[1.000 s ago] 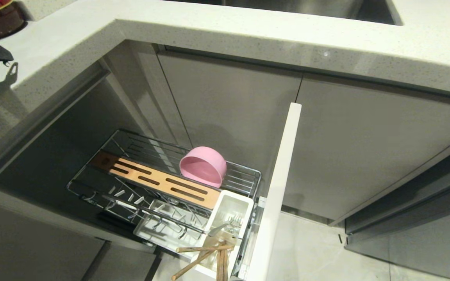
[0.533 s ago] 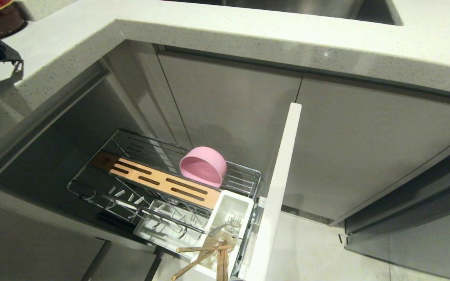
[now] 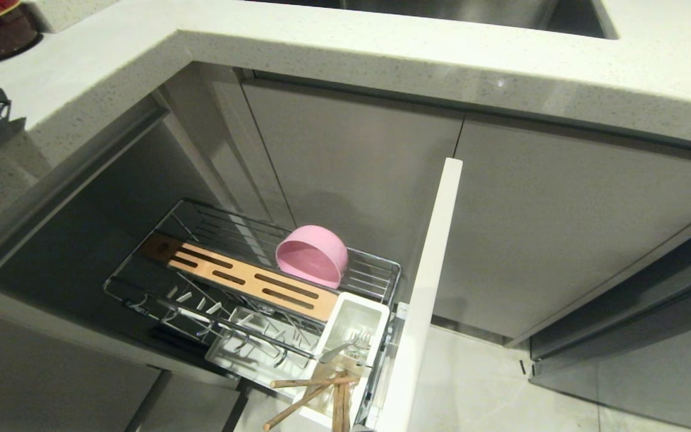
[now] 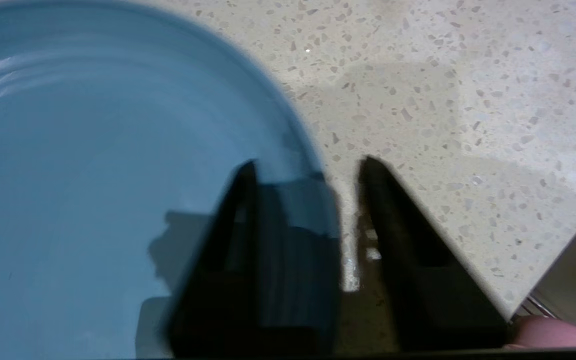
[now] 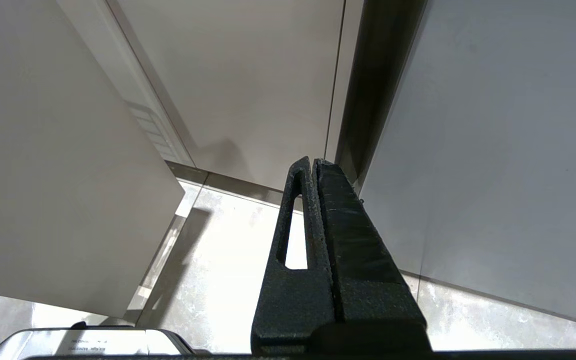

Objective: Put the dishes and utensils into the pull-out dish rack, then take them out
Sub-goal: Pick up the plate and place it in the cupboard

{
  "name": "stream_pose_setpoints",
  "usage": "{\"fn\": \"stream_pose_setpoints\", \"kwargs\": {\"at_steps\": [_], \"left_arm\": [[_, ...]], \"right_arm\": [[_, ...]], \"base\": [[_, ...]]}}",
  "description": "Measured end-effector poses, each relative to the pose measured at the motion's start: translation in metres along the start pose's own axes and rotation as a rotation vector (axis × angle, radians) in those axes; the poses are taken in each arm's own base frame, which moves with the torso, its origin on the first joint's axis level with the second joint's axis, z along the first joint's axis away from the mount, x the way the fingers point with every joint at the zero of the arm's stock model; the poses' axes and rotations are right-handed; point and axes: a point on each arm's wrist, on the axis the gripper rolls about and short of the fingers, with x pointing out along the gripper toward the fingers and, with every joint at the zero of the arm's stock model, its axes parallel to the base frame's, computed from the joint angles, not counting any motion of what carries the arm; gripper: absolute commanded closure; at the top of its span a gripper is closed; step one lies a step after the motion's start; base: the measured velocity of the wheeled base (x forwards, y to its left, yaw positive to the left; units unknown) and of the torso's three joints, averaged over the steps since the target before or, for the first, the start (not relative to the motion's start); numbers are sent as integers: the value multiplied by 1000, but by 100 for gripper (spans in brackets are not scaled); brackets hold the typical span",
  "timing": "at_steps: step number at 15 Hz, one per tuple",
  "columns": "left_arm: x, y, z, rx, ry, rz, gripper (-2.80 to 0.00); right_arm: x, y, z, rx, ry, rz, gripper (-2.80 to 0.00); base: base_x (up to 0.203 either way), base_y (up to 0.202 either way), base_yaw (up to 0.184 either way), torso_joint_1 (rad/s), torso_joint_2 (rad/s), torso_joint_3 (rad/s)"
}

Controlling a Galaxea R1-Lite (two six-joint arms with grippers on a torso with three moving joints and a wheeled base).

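Plate (image 4: 93, 150): light blue, round, lay flat on the speckled stone countertop (image 4: 443, 100), its rim near the counter's edge above the open cabinet. Left gripper (image 4: 308, 170) straddled that rim, one finger over the plate's inner face and the other outside on the counter; the fingers stood at a narrow gap around the rim, and whether they had bitten on it yet could not be told. Only the dark body of that arm showed at the head view's left edge.

Dish rack (image 3: 249, 282): chrome wire, pulled out below the counter behind its white front panel (image 3: 426, 288). Pink bowl (image 3: 312, 255) rested tilted on its side toward the rack's far edge, beside the slotted wooden strip (image 3: 243, 279). Fork (image 3: 342, 348) and chopsticks (image 3: 312, 390) stood in the white utensil cup (image 3: 351, 327) at the rack's front corner by the panel.

Right gripper (image 5: 315, 165): fingers pressed together, holding nothing, hanging low over the floor before the cabinet doors.

Step in hand, by judgement: loading, with the plate the last item outstanding. Next move would call for a firm pinch on the rim, then tipping the plate upright and lowering it between the wire prongs (image 3: 201, 300) along the rack's near side, without sliding it off the counter.
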Motion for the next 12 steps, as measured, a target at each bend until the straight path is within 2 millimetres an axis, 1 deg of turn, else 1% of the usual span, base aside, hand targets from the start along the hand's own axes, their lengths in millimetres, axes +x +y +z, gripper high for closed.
{"fn": "stream_pose_setpoints", "kwargs": {"at_steps": [8,12], "left_arm": [[-7,4,2,-8,-13,-6,0],[-22,13,5,-25,-44,-22,0]], "right_arm": [[0,0,0,0,0,0,0],[0,0,0,0,0,0,0]], "base": [[0,0,0,0,0,0],[0,0,0,0,0,0]]}}
